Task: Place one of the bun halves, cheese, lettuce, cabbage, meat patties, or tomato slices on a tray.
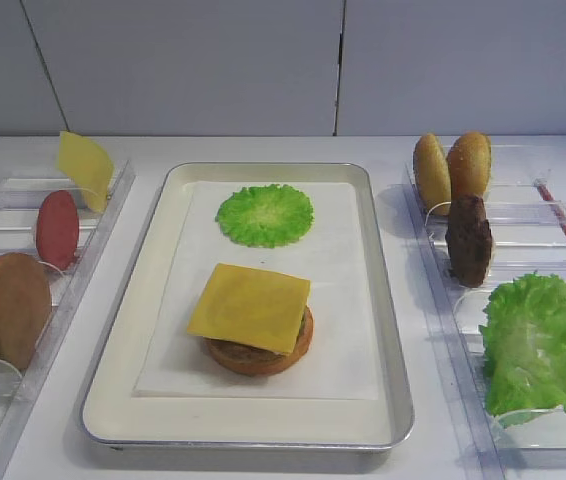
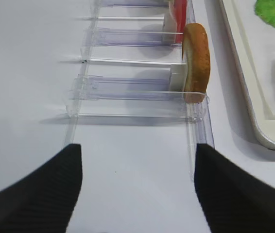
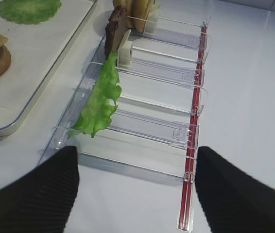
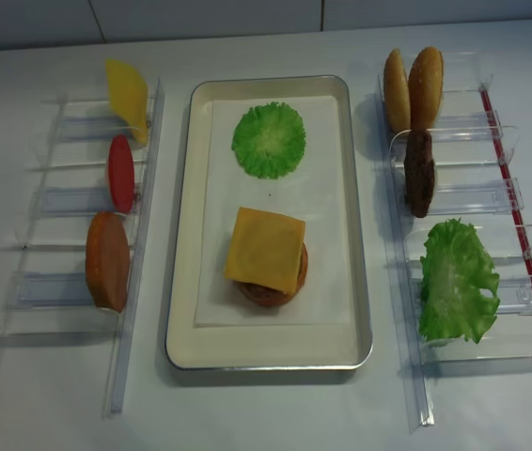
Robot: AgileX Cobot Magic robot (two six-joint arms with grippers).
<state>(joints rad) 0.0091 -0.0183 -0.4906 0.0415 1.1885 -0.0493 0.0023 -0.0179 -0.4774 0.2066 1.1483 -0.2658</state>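
The silver tray [image 1: 128, 350] lies in the middle with a paper liner. On it, a square cheese slice [image 1: 251, 306] covers a patty on a bun half [image 1: 259, 358], and a round green cabbage piece [image 1: 264, 214] lies behind them. In the left rack stand another cheese slice [image 1: 85, 165], a tomato slice [image 1: 57, 228] and a bun half [image 2: 197, 60]. The right rack holds two bun halves [image 1: 451, 168], a meat patty [image 1: 469, 238] and lettuce [image 3: 100, 99]. My left gripper [image 2: 137, 194] is open over bare table before the left rack. My right gripper [image 3: 135, 194] is open before the right rack, holding nothing.
Both clear plastic racks [image 4: 69, 282] [image 4: 492, 282] have upright dividers and food in every slot. A red strip [image 3: 193, 121] runs along the outer edge of the right rack. White table surrounds the tray, with a white wall behind.
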